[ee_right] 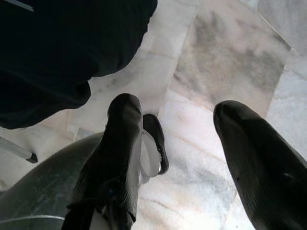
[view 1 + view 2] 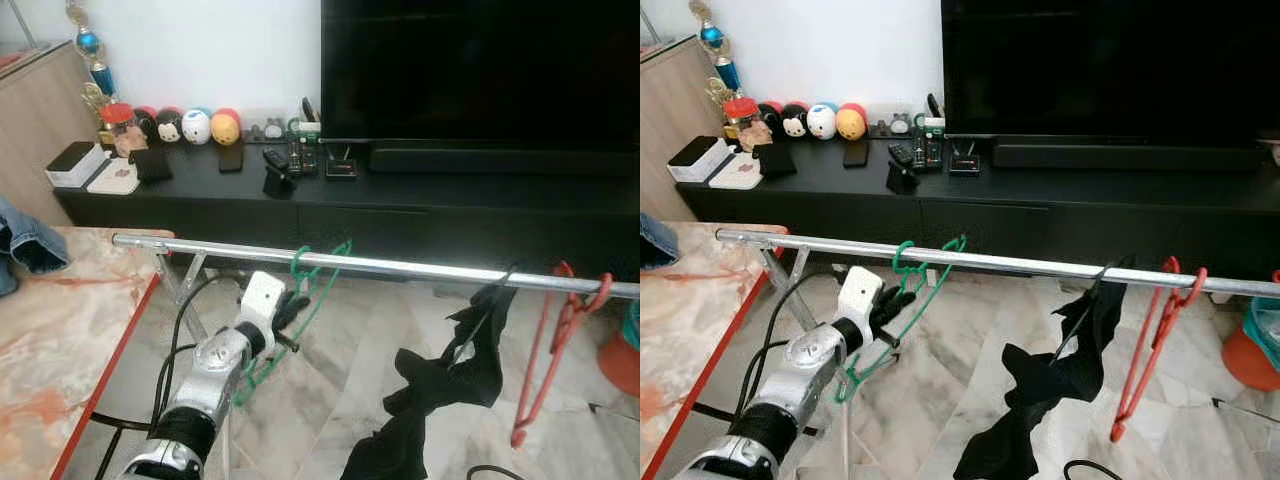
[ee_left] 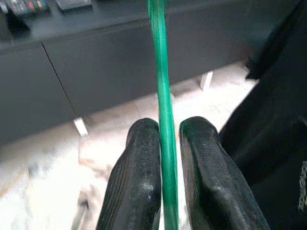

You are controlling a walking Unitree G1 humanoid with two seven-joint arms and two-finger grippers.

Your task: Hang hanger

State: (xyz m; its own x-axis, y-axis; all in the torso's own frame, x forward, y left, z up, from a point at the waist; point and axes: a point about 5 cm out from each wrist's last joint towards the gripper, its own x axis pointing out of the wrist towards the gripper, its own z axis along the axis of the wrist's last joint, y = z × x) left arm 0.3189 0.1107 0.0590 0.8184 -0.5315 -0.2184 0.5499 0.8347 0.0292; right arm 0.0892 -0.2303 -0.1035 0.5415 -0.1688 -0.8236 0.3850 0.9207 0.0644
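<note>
Hook of the green hanger (image 2: 318,262) already sits over the silver rail (image 2: 400,266), left gripper (image 3: 164,160) clamped on its wire, so only letting go seems left.

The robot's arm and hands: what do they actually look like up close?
The left arm is silver metal with rounded joints, a ribbed black sleeve lower down and black cables looping beside it. A white box sits at the wrist. The left hand has two long, rounded black fingers with finely ribbed surfaces. The right hand has the same smooth black fingers.
</note>
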